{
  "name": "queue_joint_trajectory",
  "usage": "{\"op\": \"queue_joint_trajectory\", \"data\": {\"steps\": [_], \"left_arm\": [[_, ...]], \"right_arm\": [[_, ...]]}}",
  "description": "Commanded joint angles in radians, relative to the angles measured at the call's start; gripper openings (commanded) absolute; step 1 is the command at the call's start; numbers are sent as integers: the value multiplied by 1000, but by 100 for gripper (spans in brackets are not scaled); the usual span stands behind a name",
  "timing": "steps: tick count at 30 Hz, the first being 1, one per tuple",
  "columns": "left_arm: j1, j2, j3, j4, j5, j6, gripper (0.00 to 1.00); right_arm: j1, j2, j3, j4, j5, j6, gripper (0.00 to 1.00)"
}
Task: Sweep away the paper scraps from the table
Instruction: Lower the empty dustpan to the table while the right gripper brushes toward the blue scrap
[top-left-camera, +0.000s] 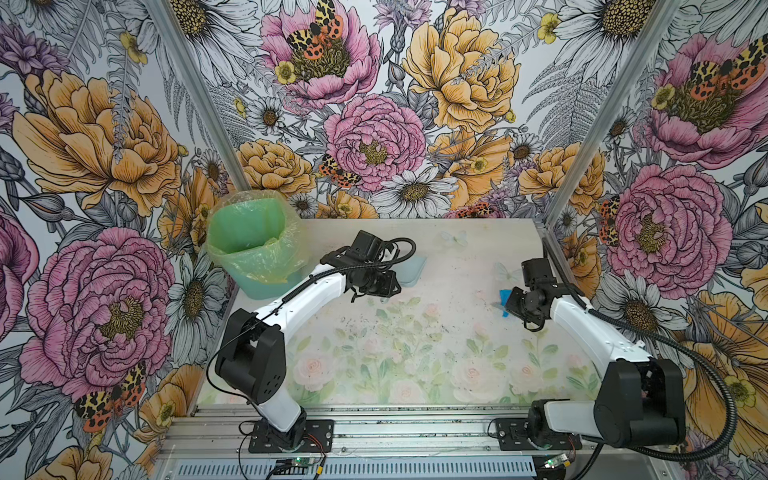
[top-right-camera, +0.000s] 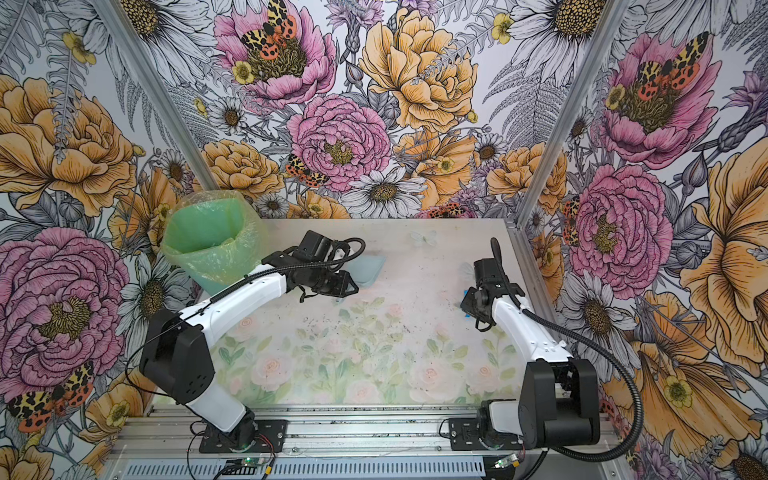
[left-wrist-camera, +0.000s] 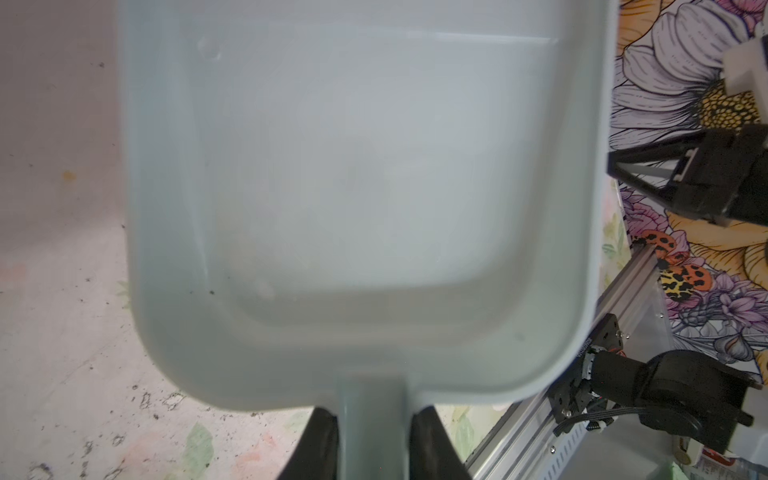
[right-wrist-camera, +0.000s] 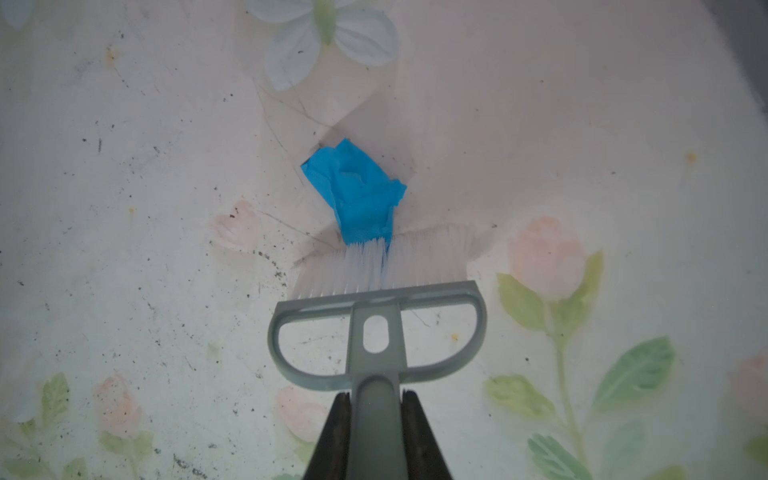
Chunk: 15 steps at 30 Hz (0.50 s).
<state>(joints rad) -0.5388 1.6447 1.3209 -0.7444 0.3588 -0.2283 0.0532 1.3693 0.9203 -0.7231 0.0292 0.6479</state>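
**Near the right edge of the worktop: one blue scrap at my bristles**

On the right side of the worktop (top-left-camera: 415, 345), my right pincer (right-wrist-camera: 375, 399) is clamped narrow on the grey handle of the hand brush (right-wrist-camera: 376, 324). Its white bristles (right-wrist-camera: 415, 262) touch a crumpled blue paper scrap (right-wrist-camera: 353, 187) lying near a printed pale butterfly. I can find no other scrap in any view. My left pincer (left-wrist-camera: 372, 411) is closed on the stem of the dustpan (left-wrist-camera: 353, 187), over the middle rear of the worktop and well apart from the scrap. I cannot tell whether its lip touches the surface.

I judge this to be the sweep of what looks like the last scrap, so the job is nearly done. Next I need to bring pan and scrap together, with the pan's lip flat on the worktop and the brush driving the wad leftward into it. Paper this light may slip round the bristles or under a raised lip.

The dustpan holds only a few dark specks. A green bin (top-left-camera: 253, 249) with a yellowish liner stands at the rear left corner. I can make out no scraps in what shows of its inside.
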Motion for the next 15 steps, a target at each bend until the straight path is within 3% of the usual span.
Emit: {"op": "queue_joint_trajectory", "data": {"steps": [1, 9, 15], "left_arm": [[-27, 8, -33, 9, -61, -2, 0], [-65, 11, -108, 19, -119, -31, 0], [-76, 41, -148, 18, -183, -62, 0]], "right_arm": [[60, 83, 68, 78, -52, 26, 0], [162, 294, 317, 112, -113, 3, 0], [193, 361, 427, 113, -132, -23, 0]]}}
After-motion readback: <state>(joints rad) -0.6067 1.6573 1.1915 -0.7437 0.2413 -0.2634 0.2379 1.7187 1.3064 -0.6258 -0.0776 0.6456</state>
